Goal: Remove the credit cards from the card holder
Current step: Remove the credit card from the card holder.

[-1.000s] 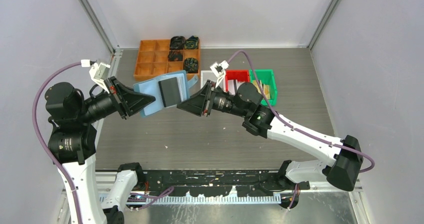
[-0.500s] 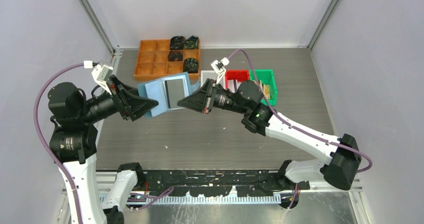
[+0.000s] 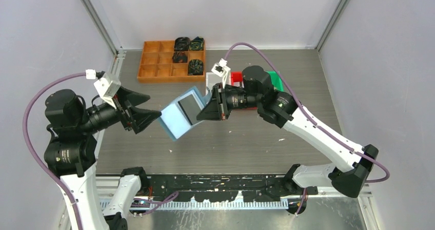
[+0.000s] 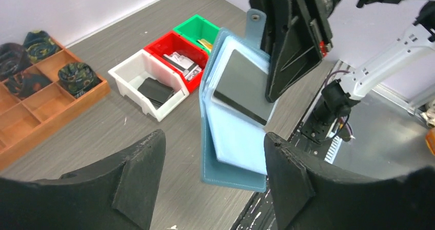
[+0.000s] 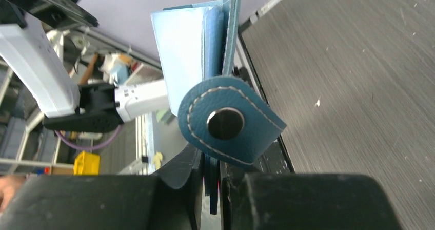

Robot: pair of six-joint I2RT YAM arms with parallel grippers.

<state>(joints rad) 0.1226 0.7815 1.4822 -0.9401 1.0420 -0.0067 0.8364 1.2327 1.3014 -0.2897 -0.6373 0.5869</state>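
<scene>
Light blue card holder (image 3: 177,123) hangs open above the desk (image 3: 231,142), clenched at its tab edge in my right jaws, my left jaws spread empty just short of it; next, I reckon, they must pinch the exposed dark grey card (image 4: 241,86).

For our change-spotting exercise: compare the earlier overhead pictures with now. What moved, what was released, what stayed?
The left gripper let go of the card holder, opened and stayed nearly in place. The right gripper, gripping its edge, carried it nearer and tilted it. The dark card stays inside; the orange tray is unmoved.
</scene>
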